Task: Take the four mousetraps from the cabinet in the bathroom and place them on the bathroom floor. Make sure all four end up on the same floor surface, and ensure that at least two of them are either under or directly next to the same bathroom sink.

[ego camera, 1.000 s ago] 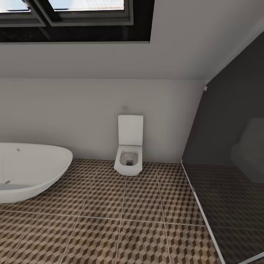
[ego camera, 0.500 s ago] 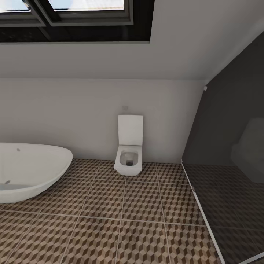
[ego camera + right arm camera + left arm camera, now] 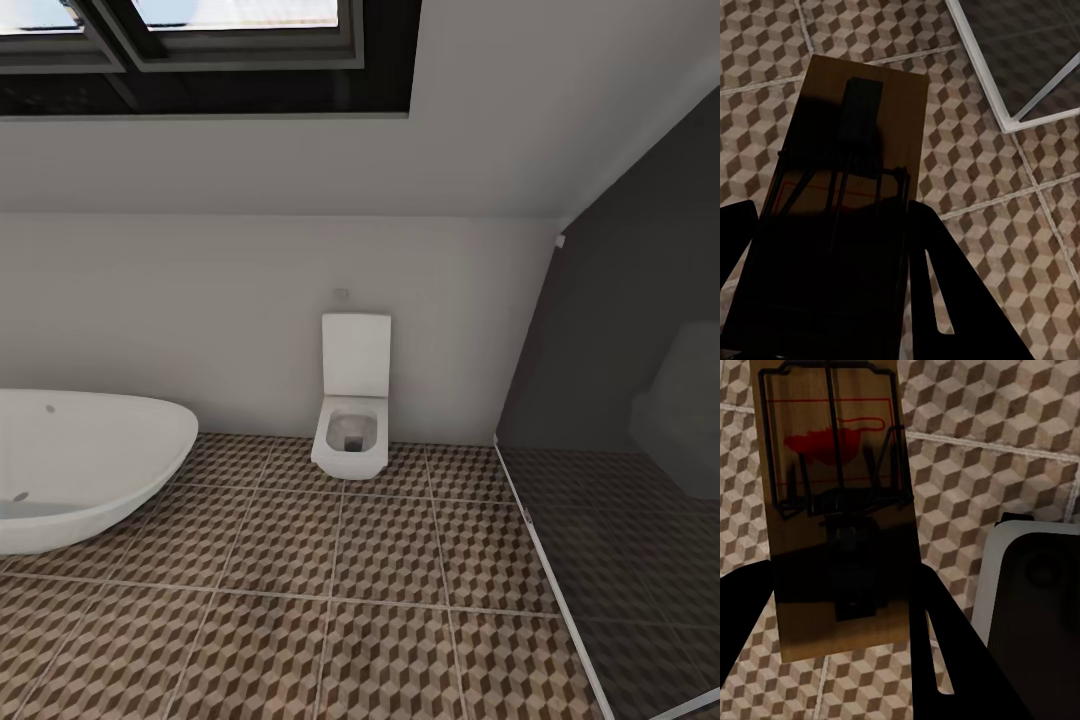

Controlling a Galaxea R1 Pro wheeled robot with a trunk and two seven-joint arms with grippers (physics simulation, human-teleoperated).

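Observation:
Over the cube-patterned bathroom floor [image 3: 982,472], a tan mousetrap [image 3: 832,442] with a dark wire frame and a red spot sits between the dark fingers of my left gripper [image 3: 840,585], which is shut on it. My right gripper [image 3: 832,217] is shut on a second mousetrap [image 3: 862,105], seen in shadow above the bathroom floor [image 3: 967,150]. The head view looks across the bathroom floor [image 3: 330,580] toward the far wall. The cabinet and the sink are out of view.
A white oval bathtub [image 3: 80,470] stands at the left and a square white toilet [image 3: 352,420] against the far wall. A dark glass partition [image 3: 620,450] with a pale floor rail [image 3: 1005,82] closes the right side. A dark pale-rimmed panel [image 3: 1035,592] lies beside the left gripper.

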